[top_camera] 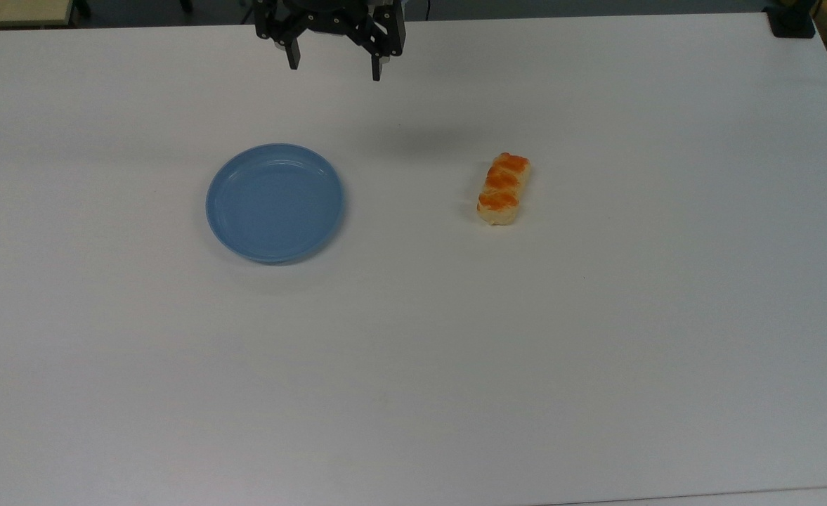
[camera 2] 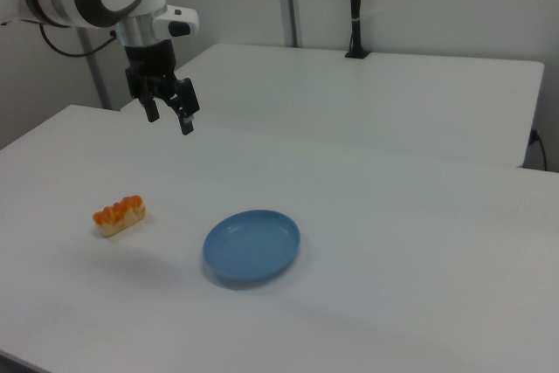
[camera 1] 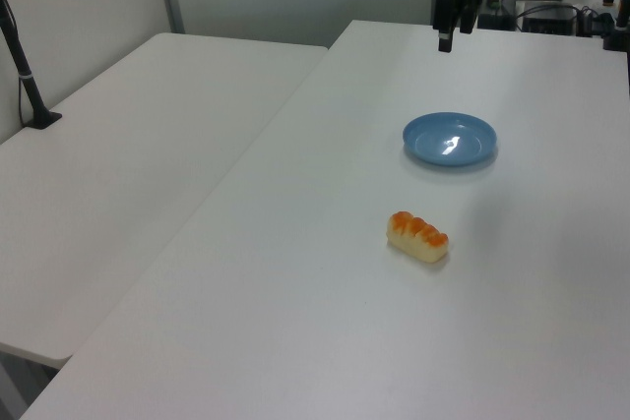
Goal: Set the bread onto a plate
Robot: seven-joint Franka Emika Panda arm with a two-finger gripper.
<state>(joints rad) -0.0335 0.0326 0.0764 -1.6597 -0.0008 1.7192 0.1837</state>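
The bread [top_camera: 503,188], a pale-yellow roll with three orange-brown bumps, lies on the white table to the right of centre in the top view; it also shows in the left view [camera 1: 417,236] and right view [camera 2: 119,215]. The light-blue plate [top_camera: 275,202] sits bare on the table to the bread's left in the top view, and shows in the other views too [camera 1: 449,139] [camera 2: 251,245]. My gripper [top_camera: 334,67] hangs open, high above the table's far edge, nothing between its fingers; it is apart from both things [camera 2: 169,117] [camera 1: 446,38].
The white table [top_camera: 413,365] has wide free room around the bread and plate. A second white table [camera 1: 128,164] stands beside it, with a black post [camera 1: 25,76] clamped on. Cables and equipment [camera 1: 551,7] sit beyond the far edge.
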